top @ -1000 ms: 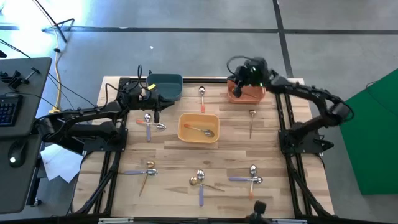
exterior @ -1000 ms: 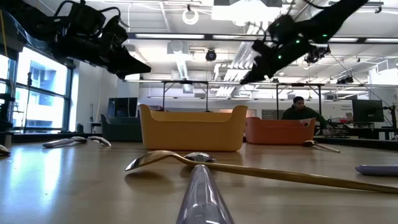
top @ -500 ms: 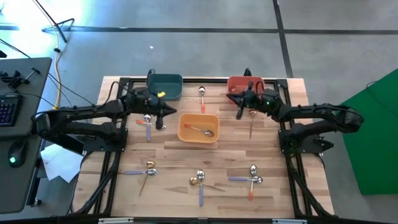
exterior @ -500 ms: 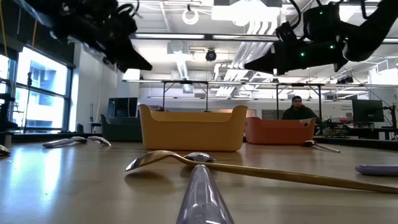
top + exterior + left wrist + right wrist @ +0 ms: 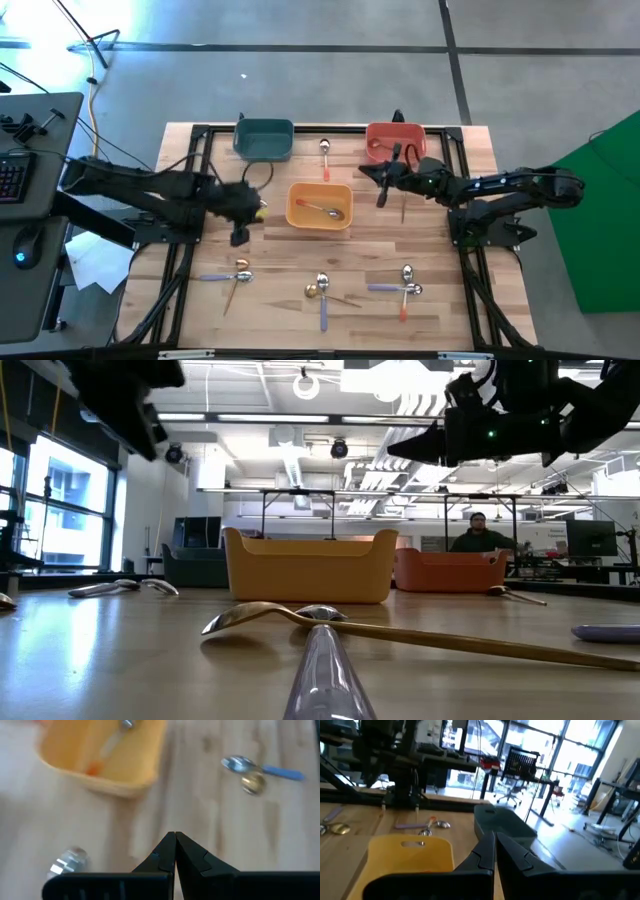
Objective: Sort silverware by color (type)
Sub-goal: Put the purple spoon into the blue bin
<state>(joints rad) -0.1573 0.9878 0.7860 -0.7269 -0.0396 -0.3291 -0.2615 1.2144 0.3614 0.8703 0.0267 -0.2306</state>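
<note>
Overhead, the high view lays out the whole table [image 5: 190,300]: the left gripper [image 5: 240,236] sits over the wood just left of the yellow bin [image 5: 319,206], and the right gripper [image 5: 379,198] hangs between the yellow bin and the red bin [image 5: 395,142]. This view also shows the teal bin [image 5: 264,139] at the far edge and the spread of the silverware: one spoon [image 5: 325,157] between the teal and red bins, a gold spoon [image 5: 404,198] by the right arm, and three clusters of spoons [image 5: 322,292] along the near edge.

Both wrist views show what the overhead cannot: each gripper's fingers pressed tip to tip, with nothing between them. The left wrist view also catches a lavender-handled spoon [image 5: 260,768] crossed with a gold head on the wood.

As for contents, the yellow bin holds one spoon [image 5: 322,209] with an orange-red handle, seen from above and in the left wrist view. The red bin holds a spoon; the teal bin's inside shows only its dark floor.

From table height, the low view gives a gold spoon [image 5: 400,632] lying across a lavender handle [image 5: 325,675] up close, with the yellow bin behind.
</note>
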